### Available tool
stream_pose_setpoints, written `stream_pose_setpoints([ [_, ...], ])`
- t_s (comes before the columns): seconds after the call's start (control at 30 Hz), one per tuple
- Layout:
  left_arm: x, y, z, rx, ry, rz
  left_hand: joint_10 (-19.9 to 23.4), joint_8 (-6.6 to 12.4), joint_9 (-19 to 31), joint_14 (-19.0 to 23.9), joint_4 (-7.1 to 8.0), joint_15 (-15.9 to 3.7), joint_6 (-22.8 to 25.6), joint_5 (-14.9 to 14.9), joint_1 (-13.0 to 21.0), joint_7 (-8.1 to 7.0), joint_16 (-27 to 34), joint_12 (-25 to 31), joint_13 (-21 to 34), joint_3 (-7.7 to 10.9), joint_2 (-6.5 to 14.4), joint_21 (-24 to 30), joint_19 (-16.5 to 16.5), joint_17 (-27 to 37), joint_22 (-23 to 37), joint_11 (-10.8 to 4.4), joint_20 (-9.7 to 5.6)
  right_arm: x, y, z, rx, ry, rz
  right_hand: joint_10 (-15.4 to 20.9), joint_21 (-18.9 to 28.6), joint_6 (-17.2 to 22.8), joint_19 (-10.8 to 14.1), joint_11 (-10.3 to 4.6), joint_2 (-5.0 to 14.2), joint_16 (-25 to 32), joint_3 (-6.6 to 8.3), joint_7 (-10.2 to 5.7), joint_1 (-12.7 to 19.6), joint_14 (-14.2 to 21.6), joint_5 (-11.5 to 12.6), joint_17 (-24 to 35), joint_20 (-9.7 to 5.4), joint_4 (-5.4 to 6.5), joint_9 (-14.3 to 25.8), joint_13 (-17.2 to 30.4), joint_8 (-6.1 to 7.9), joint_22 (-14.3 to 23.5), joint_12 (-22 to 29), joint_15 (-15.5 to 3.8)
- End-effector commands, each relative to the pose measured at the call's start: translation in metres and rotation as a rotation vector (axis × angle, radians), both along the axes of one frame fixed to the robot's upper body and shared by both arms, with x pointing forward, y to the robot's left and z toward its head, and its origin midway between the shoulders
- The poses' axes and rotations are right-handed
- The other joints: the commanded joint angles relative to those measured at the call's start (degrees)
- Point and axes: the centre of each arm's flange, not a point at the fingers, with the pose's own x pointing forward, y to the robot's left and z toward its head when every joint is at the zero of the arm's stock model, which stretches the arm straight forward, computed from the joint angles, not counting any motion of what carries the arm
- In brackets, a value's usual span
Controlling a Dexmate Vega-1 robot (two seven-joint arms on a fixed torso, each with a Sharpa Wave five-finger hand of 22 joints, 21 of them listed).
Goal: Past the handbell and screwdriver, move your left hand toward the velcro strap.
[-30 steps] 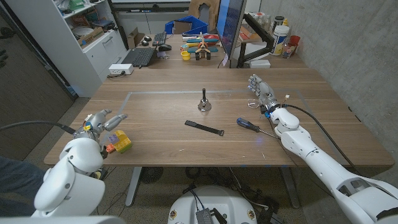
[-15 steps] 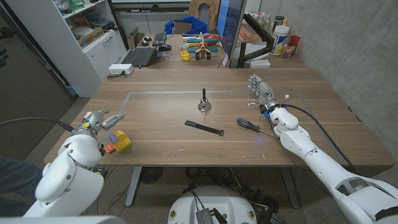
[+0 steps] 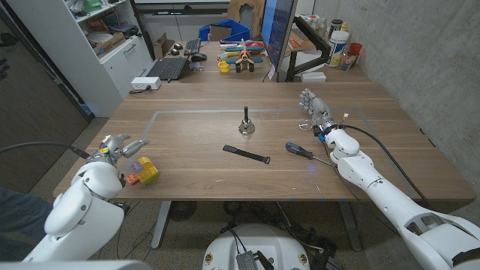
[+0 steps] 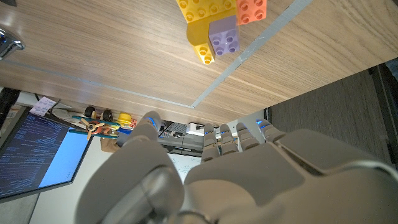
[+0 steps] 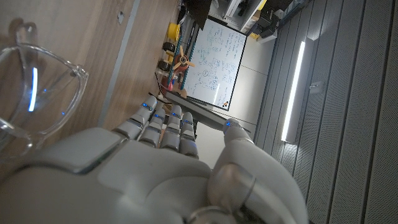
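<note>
Wooden table (image 3: pixel 187 154): velcro strap (image 3: pixel 246 154) at centre; left hand (image 3: pixel 116 146), fingers spread, apparently empty, near toy bricks (image 3: pixel 142 172).

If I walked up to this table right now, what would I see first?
Probably the bright toy bricks, yellow, orange and purple, at the table's front left corner, right beside the left robot hand. Next, three things near the middle: a small handbell standing upright, a black velcro strap lying flat in front of it, and a blue-handled screwdriver near the right robot hand.
</note>
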Motion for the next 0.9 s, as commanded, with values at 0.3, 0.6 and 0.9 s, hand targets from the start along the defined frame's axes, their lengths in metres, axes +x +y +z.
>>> stream_pose_setpoints([
  [0.3,0.023,0.013,-0.011,-0.034,0.025,-0.028,0.4,0.21,0.12,0.62,-0.43,-0.01,0.82,-0.23,0.77,0.04,0.34,0.26,0.34,0.04,-0.11,0.02,0.14,0.21,0.14,-0.49,0.41,-0.003,0.0,0.003,-0.015,0.0,-0.021,0.15,-0.38,0.15,0.67,0.05,0.0,-0.23,0.26,-0.31,0.81,0.54,0.49,-0.08,-0.2,-0.75,0.3,0.16,-0.09,0.12,-0.04,-0.1],
  [0.6,0.024,0.013,-0.016,-0.04,0.024,-0.031,0.46,0.21,0.12,0.78,-0.49,-0.02,1.08,-0.26,0.9,0.12,0.36,0.25,0.36,0.01,-0.11,-0.06,-0.03,0.24,0.16,-0.51,0.51,-0.004,0.004,0.007,-0.029,-0.006,-0.015,0.15,-0.54,0.28,0.79,0.09,0.08,-0.24,0.35,-0.28,0.98,0.56,0.52,-0.1,-0.19,-0.9,0.31,0.17,-0.05,0.12,-0.05,-0.11],
  [0.9,0.02,0.01,-0.016,-0.04,0.027,-0.019,0.61,0.17,0.13,0.81,-0.53,-0.06,1.26,-0.3,1.0,0.07,0.34,0.27,0.37,-0.03,-0.11,-0.01,0.13,0.27,0.18,-0.48,0.5,-0.003,0.008,0.008,-0.037,-0.005,-0.001,0.11,-0.7,0.22,0.84,0.07,0.16,-0.23,0.4,-0.26,1.12,0.59,0.55,-0.09,-0.17,-1.03,0.31,0.17,-0.08,0.13,-0.07,-0.14],
])
